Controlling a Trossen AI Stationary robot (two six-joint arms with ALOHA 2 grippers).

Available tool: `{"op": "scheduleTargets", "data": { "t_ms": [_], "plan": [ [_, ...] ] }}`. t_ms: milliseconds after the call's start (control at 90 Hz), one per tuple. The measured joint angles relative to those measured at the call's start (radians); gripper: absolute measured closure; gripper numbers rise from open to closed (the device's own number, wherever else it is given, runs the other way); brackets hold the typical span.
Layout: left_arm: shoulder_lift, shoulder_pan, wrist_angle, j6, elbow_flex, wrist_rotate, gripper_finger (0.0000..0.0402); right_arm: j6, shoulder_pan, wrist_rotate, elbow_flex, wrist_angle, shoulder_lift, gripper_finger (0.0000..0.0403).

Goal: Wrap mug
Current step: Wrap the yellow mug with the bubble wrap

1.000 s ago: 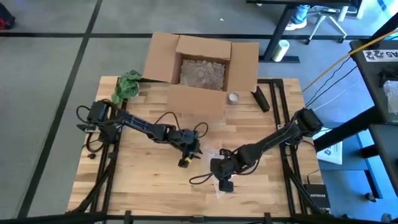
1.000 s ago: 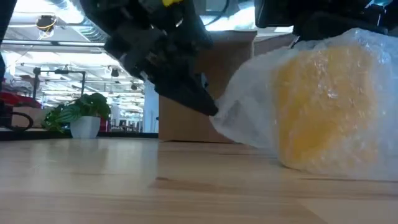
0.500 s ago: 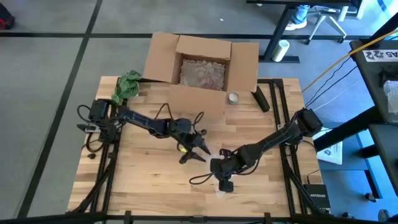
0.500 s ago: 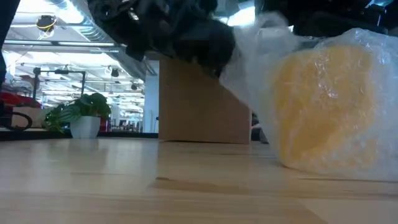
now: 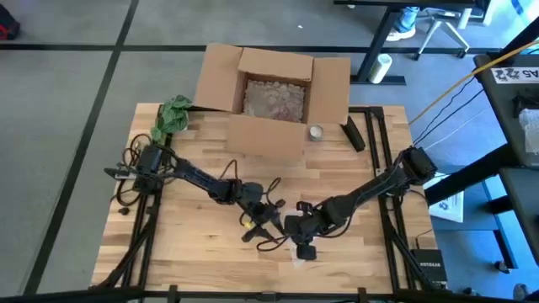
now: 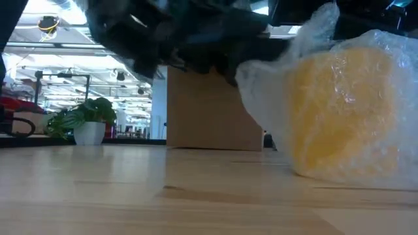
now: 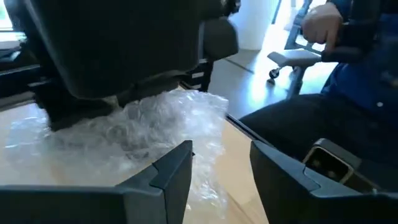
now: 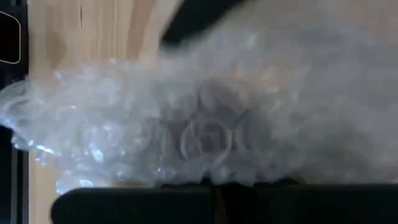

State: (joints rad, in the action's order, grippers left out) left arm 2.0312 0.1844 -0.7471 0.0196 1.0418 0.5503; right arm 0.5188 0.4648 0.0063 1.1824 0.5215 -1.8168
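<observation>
- Your left gripper hangs with its dark fingers apart, empty, beside the clear bubble wrap.
- Your right gripper presses on the wrapped yellow mug at the table's front; its fingers cannot be made out.
</observation>
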Motion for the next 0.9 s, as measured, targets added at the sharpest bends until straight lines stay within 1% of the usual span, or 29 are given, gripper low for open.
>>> {"op": "scheduleTargets", "data": {
  "t_ms": [111,256,333,511,611,678,833,900],
  "plan": [
    [0.041,-0.001,0.004,0.018,0.073,0.008,0.0257,-0.004,0.0,0.0,0.0,-0.005,0.0,0.0403],
    [0.046,-0.002,0.064,0.042,0.122,0.018,0.0257,-0.012,0.002,0.003,-0.001,-0.007,0.0,0.0403],
    [0.028,-0.002,0.135,0.046,0.13,0.016,0.0257,-0.011,0.002,0.002,-0.001,-0.008,0.0,0.0403],
    [-0.05,-0.019,0.382,0.064,0.138,0.013,0.0257,0.001,0.0,0.001,0.001,-0.009,0.0,0.0403],
    [-0.093,-0.026,0.484,0.072,0.137,0.002,0.0257,0.0,0.0,0.002,0.001,-0.009,0.0,0.0403],
    [-0.13,-0.026,0.538,0.094,0.137,-0.051,0.0257,0.0,0.0,0.002,0.001,-0.008,0.0,0.0403],
    [-0.204,-0.026,0.735,0.138,0.137,-0.297,0.0256,0.0,0.0,0.003,0.001,-0.005,0.0,0.0403],
    [-0.212,-0.031,0.796,0.132,0.136,-0.351,0.0252,0.0,0.0,0.004,0.001,-0.005,0.0,0.0403]
  ]
}}
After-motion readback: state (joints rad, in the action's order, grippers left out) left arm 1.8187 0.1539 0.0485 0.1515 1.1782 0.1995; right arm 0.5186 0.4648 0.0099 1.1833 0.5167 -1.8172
